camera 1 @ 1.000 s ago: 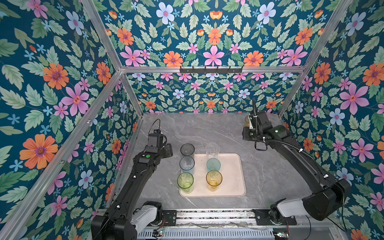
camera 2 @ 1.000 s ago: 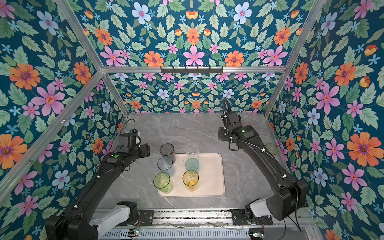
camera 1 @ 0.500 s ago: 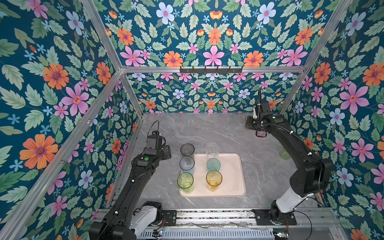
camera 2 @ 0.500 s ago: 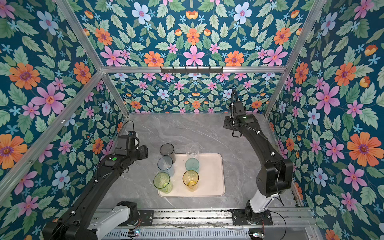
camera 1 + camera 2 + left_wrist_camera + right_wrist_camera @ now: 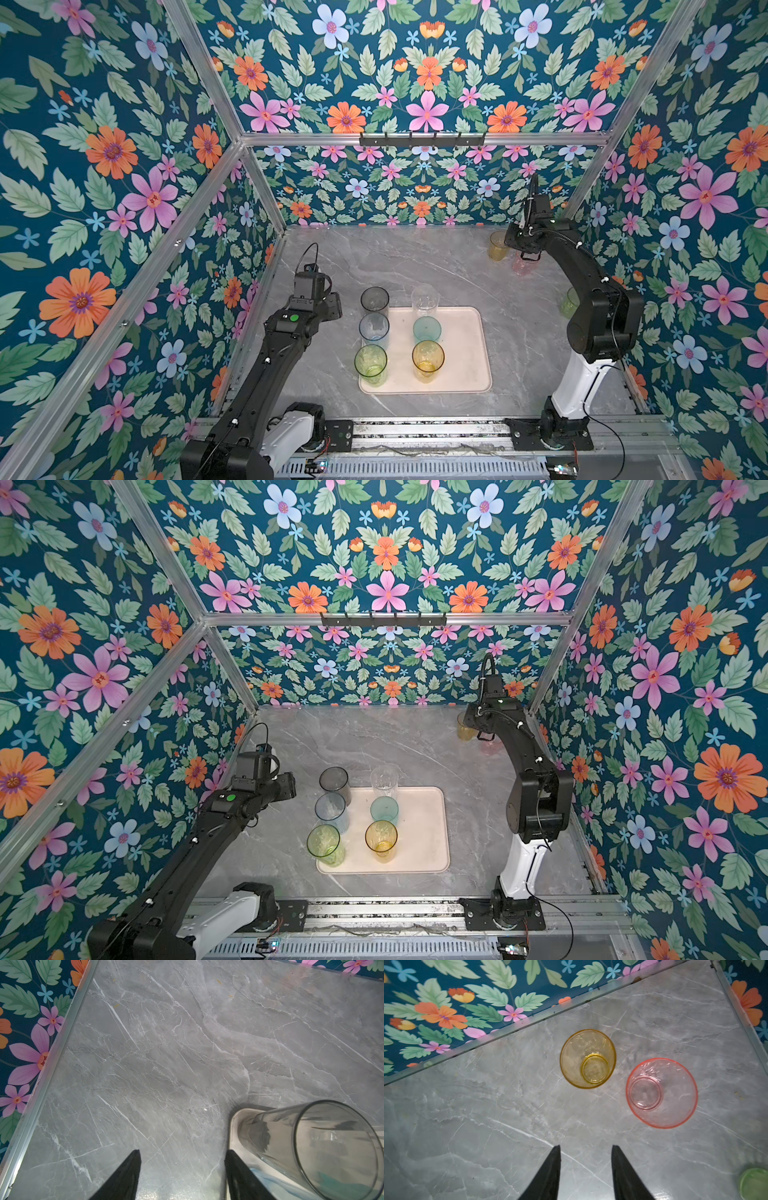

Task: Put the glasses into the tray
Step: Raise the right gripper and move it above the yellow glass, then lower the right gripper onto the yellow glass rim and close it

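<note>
Glasses (image 5: 428, 357) stand six to the tray (image 5: 465, 374), in two rows of three on its left half; three more are off it. Left of the tray, the left gripper (image 5: 182, 1152) has barely moved. Its jaws are spread and empty, just beside the grey glass (image 5: 311, 1147) in the tray's far left corner. Behind and right of the tray, the right gripper (image 5: 586, 1146) has swung out to the far corner. It now hovers there, jaws apart and holding nothing, near the yellow glass (image 5: 587, 1058) and pink glass (image 5: 661, 1093). One of that pair is probably next. A green glass (image 5: 570, 302) waits right of the tray, by the wall.

The tabletop (image 5: 415, 257) is grey marble, and flowered teal wallpaper (image 5: 415, 83) covers the walls between aluminium framing (image 5: 291, 138).
</note>
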`<action>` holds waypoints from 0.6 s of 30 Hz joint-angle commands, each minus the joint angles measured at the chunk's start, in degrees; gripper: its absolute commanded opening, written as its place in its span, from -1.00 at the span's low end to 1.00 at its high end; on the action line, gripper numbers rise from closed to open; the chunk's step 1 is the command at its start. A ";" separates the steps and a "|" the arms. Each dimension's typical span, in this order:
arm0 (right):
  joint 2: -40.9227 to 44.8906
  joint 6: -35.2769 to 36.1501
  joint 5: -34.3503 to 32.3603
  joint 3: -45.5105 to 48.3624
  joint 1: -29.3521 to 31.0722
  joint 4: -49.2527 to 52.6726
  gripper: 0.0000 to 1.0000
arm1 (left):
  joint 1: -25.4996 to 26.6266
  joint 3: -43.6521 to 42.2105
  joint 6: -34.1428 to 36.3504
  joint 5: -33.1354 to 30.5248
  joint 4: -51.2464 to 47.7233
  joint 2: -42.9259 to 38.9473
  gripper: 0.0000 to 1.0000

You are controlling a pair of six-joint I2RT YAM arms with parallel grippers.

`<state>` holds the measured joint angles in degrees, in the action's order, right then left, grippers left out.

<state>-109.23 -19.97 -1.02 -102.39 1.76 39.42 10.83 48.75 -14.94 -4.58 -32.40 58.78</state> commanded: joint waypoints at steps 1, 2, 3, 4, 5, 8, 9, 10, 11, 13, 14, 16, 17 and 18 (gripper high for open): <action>-1.51 -0.55 1.00 -1.43 -1.68 -0.31 -0.16 | -0.46 0.03 0.22 0.17 1.20 0.27 0.35; -2.19 -0.75 1.48 -1.88 -2.27 -0.33 -0.16 | -0.61 0.09 0.26 0.57 1.29 0.34 0.35; -2.70 -0.73 1.88 -2.18 -2.74 -0.23 -0.16 | -0.76 0.11 0.26 0.90 1.37 0.46 0.35; -3.35 -0.74 2.05 -2.69 -3.12 -0.14 -0.16 | -0.94 0.12 0.35 1.27 1.43 0.67 0.35; -3.92 -0.61 1.99 -3.27 -3.37 0.03 -0.16 | -1.14 0.15 0.35 1.49 1.38 0.85 0.35; -6.24 -0.30 1.74 -5.57 -3.64 0.72 -0.16 | -1.58 0.23 0.43 2.15 1.47 1.08 0.35; -6.97 -0.17 1.71 -6.47 -3.62 1.06 -0.16 | -1.74 0.20 0.37 2.35 1.47 1.07 0.35; -7.89 -0.03 1.63 -7.57 -3.61 1.57 -0.16 | -1.84 0.23 0.37 2.59 1.55 1.06 0.35; -8.97 0.12 1.49 -8.79 -3.62 2.05 -0.16 | -2.05 0.14 0.43 2.77 1.63 0.98 0.35; -10.88 0.46 1.48 -11.37 -3.67 3.50 -0.16 | -2.33 0.07 0.35 3.13 1.71 0.76 0.35; -11.98 0.56 1.39 -12.74 -3.76 4.33 -0.16 | -2.38 0.03 0.42 3.22 1.73 0.65 0.35; -13.51 0.80 1.40 -14.80 -3.71 5.75 -0.16 | -2.52 -0.10 0.31 3.50 1.82 0.63 0.35; -14.31 0.84 1.43 -15.96 -3.62 6.52 -0.16 | -2.57 -0.15 0.36 3.68 1.82 0.69 0.35; -14.98 0.83 1.54 -16.82 -3.69 7.05 -0.17 | -2.57 -0.15 0.35 3.90 1.90 0.64 0.35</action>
<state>-123.26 -20.03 0.45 -117.40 -1.96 43.35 8.32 48.64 -14.94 -1.56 -31.57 59.59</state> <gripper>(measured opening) 0.419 0.674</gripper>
